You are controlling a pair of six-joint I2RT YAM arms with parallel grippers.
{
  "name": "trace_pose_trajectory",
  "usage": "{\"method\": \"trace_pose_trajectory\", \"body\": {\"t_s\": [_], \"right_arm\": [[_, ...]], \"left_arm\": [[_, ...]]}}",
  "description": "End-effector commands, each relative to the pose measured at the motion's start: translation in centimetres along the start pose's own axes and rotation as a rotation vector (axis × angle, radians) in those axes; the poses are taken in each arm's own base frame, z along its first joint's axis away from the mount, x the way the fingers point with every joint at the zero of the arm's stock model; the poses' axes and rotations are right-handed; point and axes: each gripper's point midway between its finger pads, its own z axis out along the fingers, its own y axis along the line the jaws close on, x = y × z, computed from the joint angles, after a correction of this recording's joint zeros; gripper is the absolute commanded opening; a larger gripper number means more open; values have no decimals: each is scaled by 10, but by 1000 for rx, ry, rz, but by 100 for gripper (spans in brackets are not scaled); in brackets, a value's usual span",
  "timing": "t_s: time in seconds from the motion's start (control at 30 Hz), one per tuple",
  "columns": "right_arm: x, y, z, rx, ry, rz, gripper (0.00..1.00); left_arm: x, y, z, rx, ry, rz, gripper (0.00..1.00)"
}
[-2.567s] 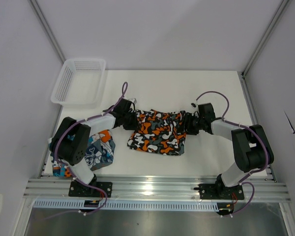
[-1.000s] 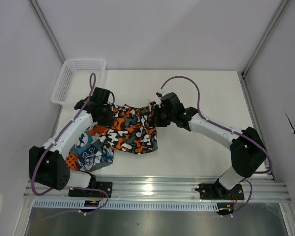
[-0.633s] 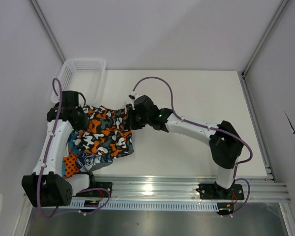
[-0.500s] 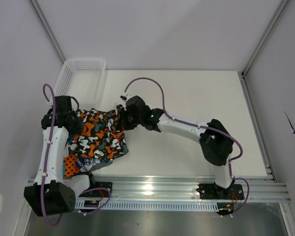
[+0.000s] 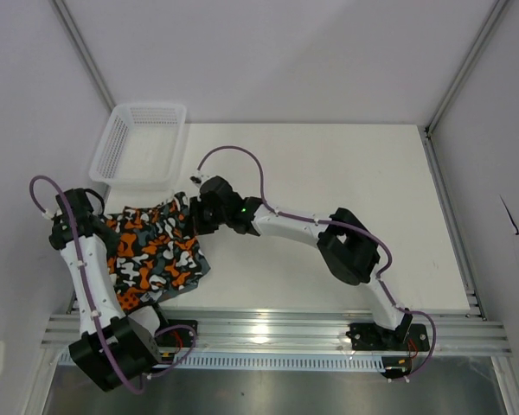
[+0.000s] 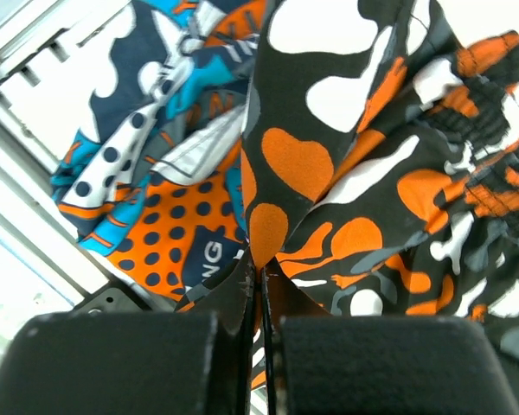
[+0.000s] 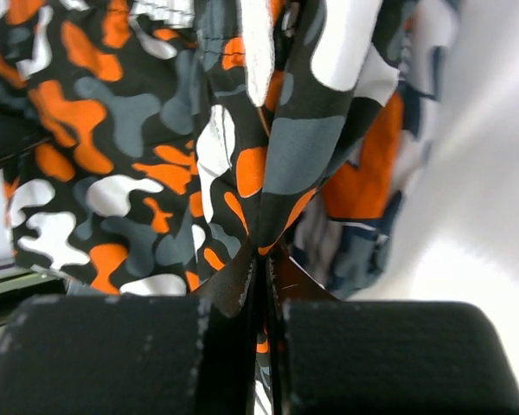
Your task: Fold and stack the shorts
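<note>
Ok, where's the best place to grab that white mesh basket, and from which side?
Probably the basket by its near rim, pinching the wall from above: it sits open side up, and that thin mesh wall stands free, nothing against it.

You have two pairs of shorts here: one camouflage pair (image 5: 160, 251) and one patchwork pair (image 6: 143, 220). You can count one white mesh basket (image 5: 111, 154) and one table (image 5: 346, 169). You are working with two arms, each carrying one gripper, so two in all: the left gripper (image 6: 259, 290) and the right gripper (image 7: 265, 275).
</note>
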Motion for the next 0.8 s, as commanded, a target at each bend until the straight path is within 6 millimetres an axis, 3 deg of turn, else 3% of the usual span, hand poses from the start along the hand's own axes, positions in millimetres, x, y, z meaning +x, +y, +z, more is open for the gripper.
{"method": "trace_pose_trajectory", "body": {"t_s": [0.0,0.17,0.4,0.6,0.77], "right_arm": [[-20,54,-3,-122,-74,-40,0],[-7,71,3,-135,-63,-58,0],[9,82,9,-145,-62,-62,0],[14,87,9,-147,-66,-65,0],[10,83,7,-143,-69,-61,0]], "left_arm": [[-23,9,-1,-35,-37,-21,0],[-22,15,16,-70,29,-33,0],[-33,33,18,-167,29,-60,0],[-51,28,2,-147,7,-44,0],[-41,24,15,-123,41,-41,0]]}}
